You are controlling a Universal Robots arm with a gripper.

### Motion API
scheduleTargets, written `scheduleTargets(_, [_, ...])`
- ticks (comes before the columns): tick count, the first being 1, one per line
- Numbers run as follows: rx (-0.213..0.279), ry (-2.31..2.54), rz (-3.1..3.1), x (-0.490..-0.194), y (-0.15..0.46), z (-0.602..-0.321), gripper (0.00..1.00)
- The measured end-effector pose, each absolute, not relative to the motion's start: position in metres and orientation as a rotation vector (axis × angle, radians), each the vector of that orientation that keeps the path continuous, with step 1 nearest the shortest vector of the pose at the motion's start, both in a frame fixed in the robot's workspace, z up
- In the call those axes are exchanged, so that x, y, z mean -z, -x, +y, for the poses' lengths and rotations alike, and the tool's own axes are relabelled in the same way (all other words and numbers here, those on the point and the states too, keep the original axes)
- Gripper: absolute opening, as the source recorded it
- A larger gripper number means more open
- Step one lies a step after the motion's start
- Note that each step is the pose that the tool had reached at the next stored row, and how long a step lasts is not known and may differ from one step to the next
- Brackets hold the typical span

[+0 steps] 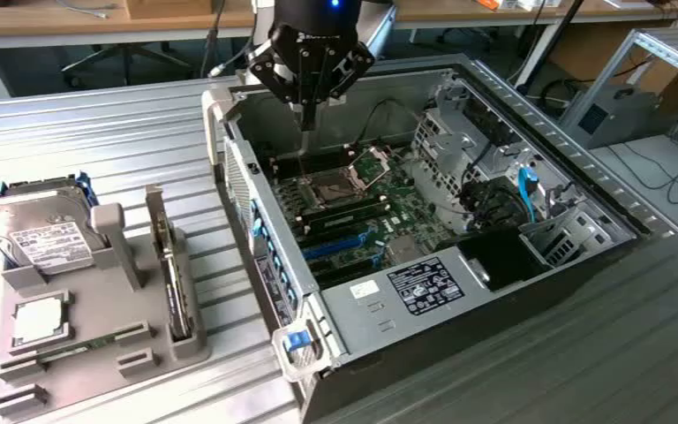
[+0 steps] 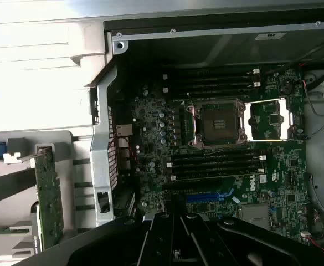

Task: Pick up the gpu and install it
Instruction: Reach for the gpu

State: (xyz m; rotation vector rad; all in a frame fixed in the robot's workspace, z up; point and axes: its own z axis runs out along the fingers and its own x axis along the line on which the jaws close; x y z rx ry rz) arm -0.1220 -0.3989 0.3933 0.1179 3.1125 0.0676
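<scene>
Above the open black computer case (image 1: 516, 344), the black robot hand (image 1: 305, 119) hangs closed, holding nothing; the thin flat gpu card (image 1: 172, 265) stands on edge in a grey plastic rack (image 1: 103, 353) on the ribbed metal table (image 1: 116, 141).

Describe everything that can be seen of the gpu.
The gpu is a thin flat card standing upright on its long edge in a slot of the grey holder, beside the open computer case. In the wrist view its face looks like green circuit board, with a silver metal bracket at one end. Only the holder touches it; the gripper, shut, hangs over the case, apart from it.
</scene>
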Motion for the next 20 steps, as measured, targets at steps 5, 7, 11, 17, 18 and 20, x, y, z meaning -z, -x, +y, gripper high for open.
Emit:
scheduleTargets(5, [-0.068, -0.118, 3.112, -0.393, 0.122, -0.399, 0.11])
scheduleTargets(7, [-0.068, -0.118, 3.113, -0.393, 0.122, -0.399, 0.11])
scheduleTargets(11, [-0.068, -0.118, 3.112, -0.393, 0.122, -0.399, 0.11])
scheduleTargets(17, [-0.068, -0.118, 3.112, -0.393, 0.127, -0.399, 0.11])
scheduleTargets(18, [-0.068, -0.118, 3.113, -0.393, 0.130, -0.399, 0.11])
scheduleTargets(20, [-0.068, -0.118, 3.112, -0.393, 0.134, -0.399, 0.11])
